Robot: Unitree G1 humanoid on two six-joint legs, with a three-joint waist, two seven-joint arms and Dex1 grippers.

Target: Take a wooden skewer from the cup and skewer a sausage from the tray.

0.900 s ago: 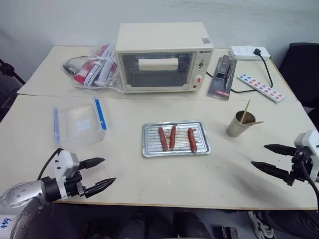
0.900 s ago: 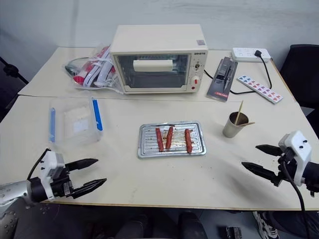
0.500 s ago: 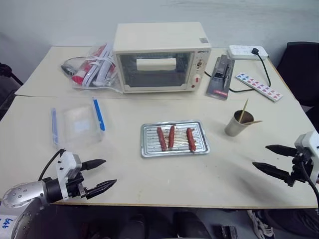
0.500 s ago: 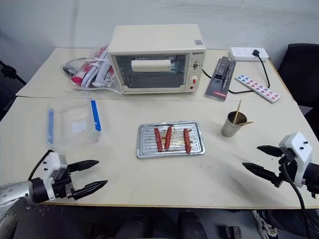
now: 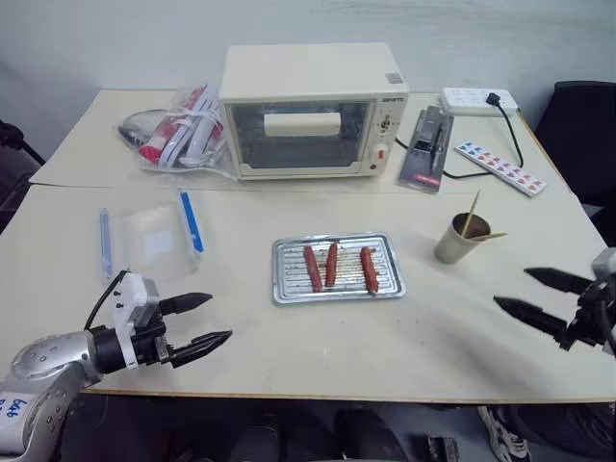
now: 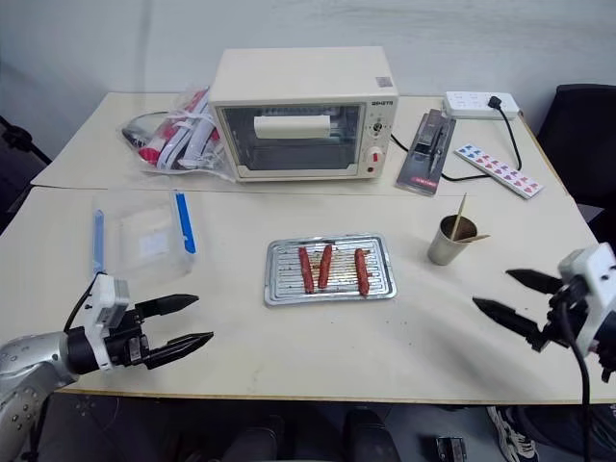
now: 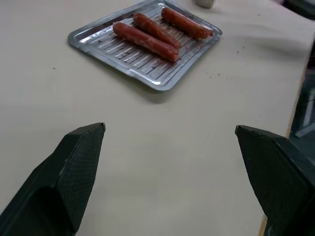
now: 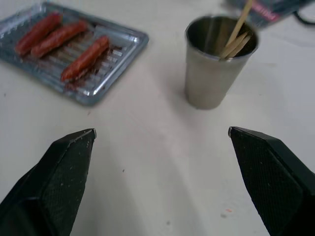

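shiny ribbed metal tray (image 5: 337, 293), metal cup (image 5: 454, 243)

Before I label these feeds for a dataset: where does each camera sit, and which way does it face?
Head stereo pair: looks forward and down over the table; left tool and right tool show.
Left wrist: looks along its open fingers at the tray.
Right wrist: faces the cup between its open fingers.
All share the tray of sausages.

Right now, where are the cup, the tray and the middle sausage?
cup (image 5: 452, 246), left eye view, outer wall
tray (image 5: 287, 289), left eye view, left rim
middle sausage (image 5: 332, 264), left eye view, its middle
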